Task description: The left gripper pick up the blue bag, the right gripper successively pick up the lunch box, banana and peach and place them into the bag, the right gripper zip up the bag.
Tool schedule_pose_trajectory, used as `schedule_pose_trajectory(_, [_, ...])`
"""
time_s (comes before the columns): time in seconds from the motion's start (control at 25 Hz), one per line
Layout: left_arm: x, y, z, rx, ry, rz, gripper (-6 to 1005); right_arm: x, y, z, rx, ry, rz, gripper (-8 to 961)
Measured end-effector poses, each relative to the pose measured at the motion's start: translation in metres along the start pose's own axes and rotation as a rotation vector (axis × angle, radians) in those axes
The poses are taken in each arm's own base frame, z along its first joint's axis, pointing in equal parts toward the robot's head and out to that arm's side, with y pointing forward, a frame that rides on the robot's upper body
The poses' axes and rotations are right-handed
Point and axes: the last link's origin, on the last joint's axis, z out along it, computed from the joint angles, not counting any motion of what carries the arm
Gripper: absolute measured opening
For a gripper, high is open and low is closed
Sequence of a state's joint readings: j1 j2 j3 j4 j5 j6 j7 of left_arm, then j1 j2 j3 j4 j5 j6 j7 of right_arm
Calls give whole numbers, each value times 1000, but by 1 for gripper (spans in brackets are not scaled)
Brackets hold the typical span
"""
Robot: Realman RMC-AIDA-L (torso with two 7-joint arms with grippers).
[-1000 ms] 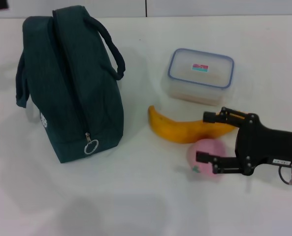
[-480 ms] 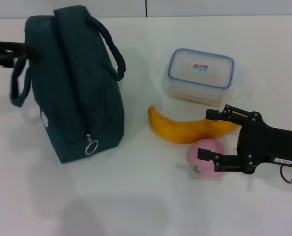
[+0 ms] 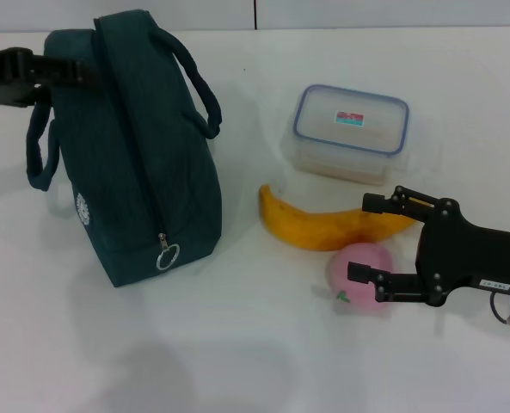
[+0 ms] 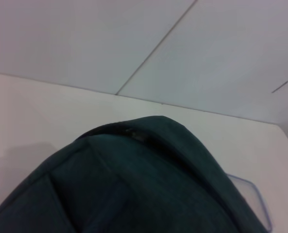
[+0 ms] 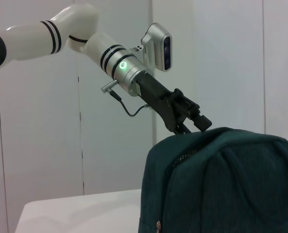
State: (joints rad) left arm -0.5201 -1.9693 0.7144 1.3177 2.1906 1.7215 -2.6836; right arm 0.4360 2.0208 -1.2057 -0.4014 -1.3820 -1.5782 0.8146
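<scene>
bag blocks left | banana, peach crowd right pincer | front free

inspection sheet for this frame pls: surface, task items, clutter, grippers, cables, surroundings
Surface: white table, nothing spilled on it.
Bag: dark teal bag upright on the left, zip open, pull ring at the near end.
Lunch box: lid on, behind the banana.
Banana: lying between lunch box and peach.
Peach: nearest the front edge, touching the banana.
Clutter: nothing seen.
Left gripper: at the bag's top far corner, by the handle; jaws open.
Right gripper: jaws open, low over the table, around the peach and the banana's end.
Cables: short loop at the left wrist.
Surroundings: pale wall panels behind the table.
</scene>
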Motion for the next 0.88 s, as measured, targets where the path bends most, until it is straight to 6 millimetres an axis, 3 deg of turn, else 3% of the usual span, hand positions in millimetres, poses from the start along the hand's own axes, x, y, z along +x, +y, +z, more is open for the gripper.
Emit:
schedule_pose_trajectory(0.4, [-6,-21,10,127,-28,-50,778,1,1,0,4,0,-2,871])
schedule_pose_trajectory(0.6, [-8,-22,11,133,-39,-50,772,1,2,-2,18,-13,4,871])
schedule_pose_trajectory(0.88, [-13,-12,25,117,-104,-14,529,1,1,-5,27,-16,12,871])
